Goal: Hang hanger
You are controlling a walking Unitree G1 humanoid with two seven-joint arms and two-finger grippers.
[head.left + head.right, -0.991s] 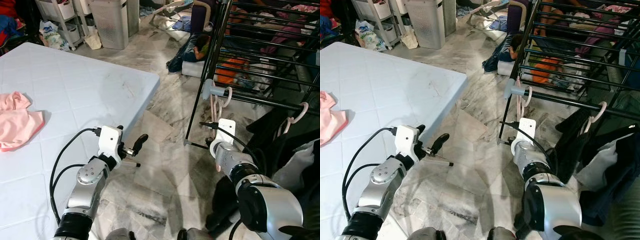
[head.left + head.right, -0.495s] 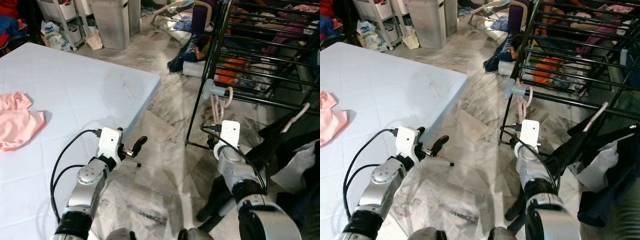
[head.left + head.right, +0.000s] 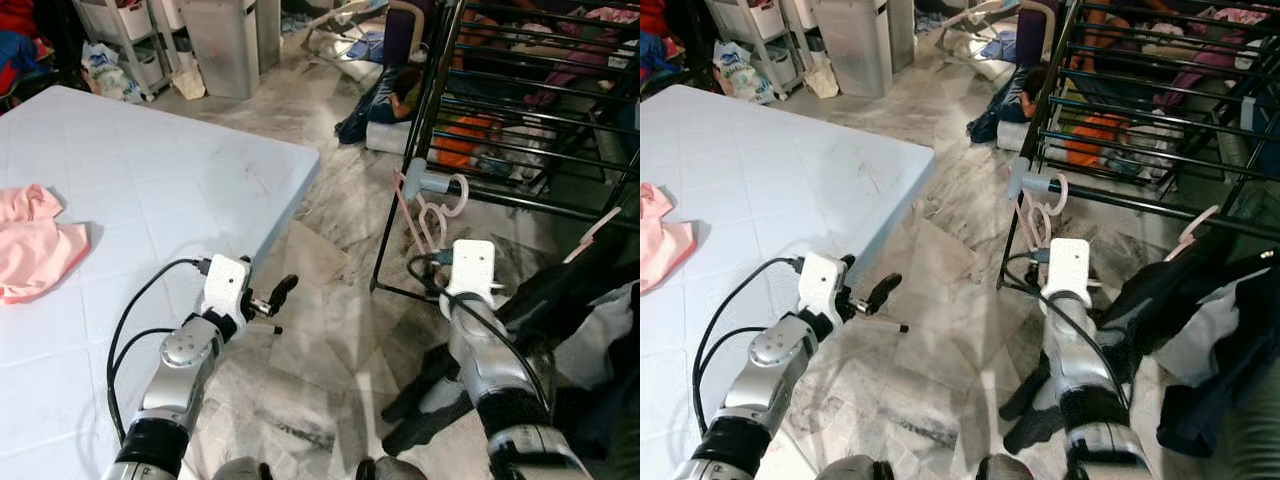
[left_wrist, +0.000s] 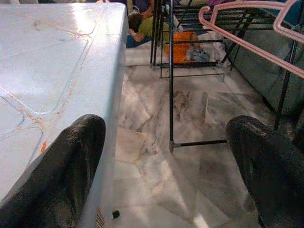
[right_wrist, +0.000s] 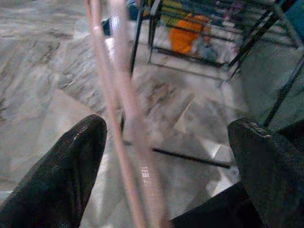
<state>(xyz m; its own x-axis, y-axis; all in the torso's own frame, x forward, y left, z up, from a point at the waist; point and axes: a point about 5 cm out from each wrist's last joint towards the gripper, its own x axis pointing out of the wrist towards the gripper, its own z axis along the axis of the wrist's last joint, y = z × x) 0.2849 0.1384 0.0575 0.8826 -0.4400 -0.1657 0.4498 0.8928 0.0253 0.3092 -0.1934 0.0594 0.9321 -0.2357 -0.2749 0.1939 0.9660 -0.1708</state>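
Left gripper [image 4: 166,175]: two black fingers [image 4: 57,175] are seen spread wide apart, with nothing between them.
Table [image 4: 52,61]: a pale blue hard surface is seen at 10 o'clock, its edge dropping to the floor.
Floor [image 4: 161,161]: grey-veined marble is seen between the fingers.
Drying rack [image 4: 171,76]: thin black bars are seen standing on the floor at 12 o'clock.
Pink hanger [image 4: 247,42]: seen at 1 o'clock, slanting across the rack.
Orange cloth [image 4: 183,47]: seen lying at 12 o'clock, beyond the rack's lower bars.
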